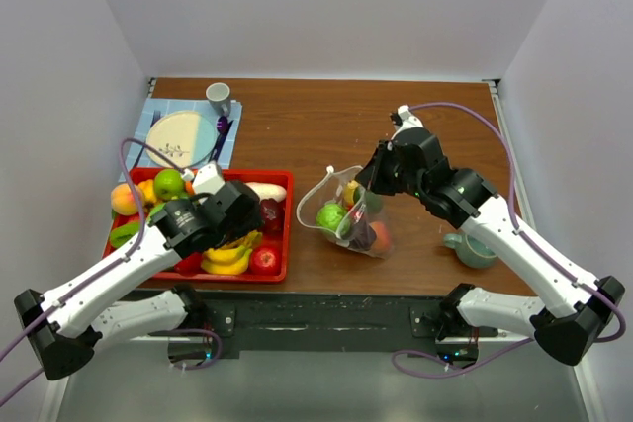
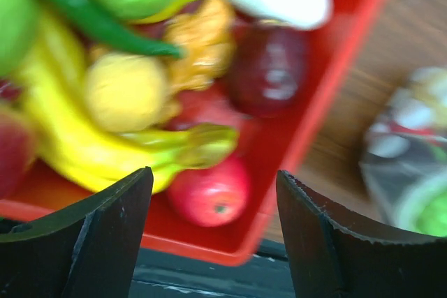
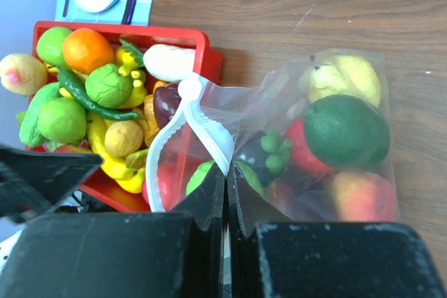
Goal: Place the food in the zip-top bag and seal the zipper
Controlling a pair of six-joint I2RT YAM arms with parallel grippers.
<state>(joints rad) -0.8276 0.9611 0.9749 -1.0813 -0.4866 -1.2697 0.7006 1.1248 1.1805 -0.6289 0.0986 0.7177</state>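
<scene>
The zip-top bag (image 1: 346,214) lies on the counter (image 1: 326,126) just right of the red tray (image 1: 290,224), partly filled: a green cabbage (image 3: 346,130), a yellow piece and some red and peach-coloured pieces show through the film. Its mouth faces the tray, and the zipper (image 3: 209,130) runs as a white strip in an uneven loop, unsealed. My right hand (image 3: 225,186) is fully closed, pinching the bag's edge at the zipper and lifting that side of the mouth. Most of the food (image 1: 229,254) is in the tray. My left hand (image 2: 213,174) hangs above it with the jaws well apart and nothing between them; a red apple (image 2: 209,193) and the bananas (image 2: 105,151) lie below. That view is blurred, so I cannot say which piece the hand is lined up on. Risks noted: the bag is held at one point only, so the slack mouth may fold shut or the film may slip from the pinch when a piece is pushed in. The apple sits close against the bananas, so a closing grasp may catch both or squeeze the apple out. The bag looks fairly full, and crowding near the mouth could stop the zipper from mating.
</scene>
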